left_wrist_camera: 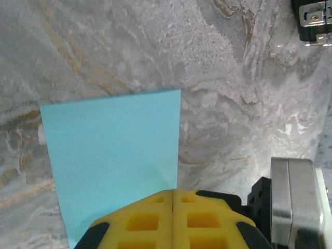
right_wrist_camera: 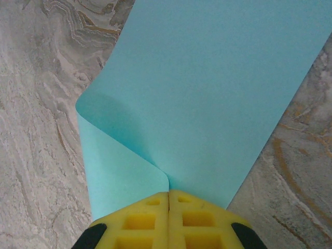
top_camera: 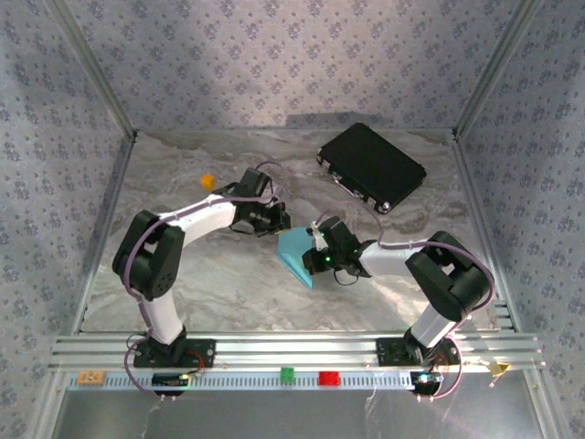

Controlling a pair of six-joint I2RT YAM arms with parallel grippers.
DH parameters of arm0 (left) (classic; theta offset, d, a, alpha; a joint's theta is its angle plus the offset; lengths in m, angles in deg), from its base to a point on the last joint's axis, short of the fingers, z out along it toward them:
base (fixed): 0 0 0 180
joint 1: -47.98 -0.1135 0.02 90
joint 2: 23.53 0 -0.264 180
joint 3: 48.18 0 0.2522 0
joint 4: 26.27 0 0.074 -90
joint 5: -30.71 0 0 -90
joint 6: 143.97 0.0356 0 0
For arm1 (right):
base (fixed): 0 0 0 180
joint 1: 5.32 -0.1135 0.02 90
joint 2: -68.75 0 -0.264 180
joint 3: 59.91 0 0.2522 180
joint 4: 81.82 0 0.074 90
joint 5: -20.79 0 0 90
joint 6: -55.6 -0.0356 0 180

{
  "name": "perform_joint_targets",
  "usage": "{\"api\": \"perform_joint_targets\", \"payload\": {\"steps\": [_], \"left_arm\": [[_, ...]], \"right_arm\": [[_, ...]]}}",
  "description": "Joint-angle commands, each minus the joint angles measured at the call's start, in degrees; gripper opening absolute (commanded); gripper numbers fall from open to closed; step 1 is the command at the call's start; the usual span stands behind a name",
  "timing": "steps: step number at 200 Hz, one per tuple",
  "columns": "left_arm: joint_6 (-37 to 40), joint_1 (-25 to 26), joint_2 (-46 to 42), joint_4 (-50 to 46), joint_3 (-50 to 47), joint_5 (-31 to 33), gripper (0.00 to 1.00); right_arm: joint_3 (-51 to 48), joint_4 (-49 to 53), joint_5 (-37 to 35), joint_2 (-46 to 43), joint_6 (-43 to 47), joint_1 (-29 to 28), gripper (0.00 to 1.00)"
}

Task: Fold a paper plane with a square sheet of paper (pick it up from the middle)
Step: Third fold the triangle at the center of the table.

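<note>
**Paper handling: thin sheet, pinched at one point**

Subject item, the square sheet of paper (top_camera: 297,258), is lying mid-table (top_camera: 228,283) between both arms. It is curling over on itself at the right gripper (right_wrist_camera: 168,207), which is clenching on it. The left gripper (left_wrist_camera: 173,207) is clamping shut above the sheet's edge, not pinching it. The paper is behaving as light, limp and crease-prone, so edge grips are looking safest. The black case (top_camera: 370,165) and orange cube (top_camera: 207,181) are sitting well apart from it, obstructing nothing.

Marbled grey tabletop (top_camera: 228,283); patterned lilac walls (top_camera: 292,55); aluminium corner posts (top_camera: 95,69).
</note>
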Motion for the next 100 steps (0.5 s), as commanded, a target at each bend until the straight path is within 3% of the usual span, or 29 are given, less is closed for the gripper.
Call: {"api": "perform_joint_targets", "payload": {"steps": [1, 50, 100], "left_arm": [[-7.18, 0.94, -3.55, 7.64, -6.34, -4.32, 0.00], [-11.90, 4.57, -5.71, 14.25, -14.16, -4.33, 0.00], [-12.94, 4.88, -3.98, 16.68, -15.12, -4.96, 0.00]], "right_arm": [[0.52, 2.02, -2.03, 1.09, -0.01, 0.09, 0.01], [0.43, 2.10, -2.20, 0.91, -0.18, 0.09, 0.01], [0.34, 1.93, -2.04, 1.22, -0.44, 0.08, 0.01]]}}
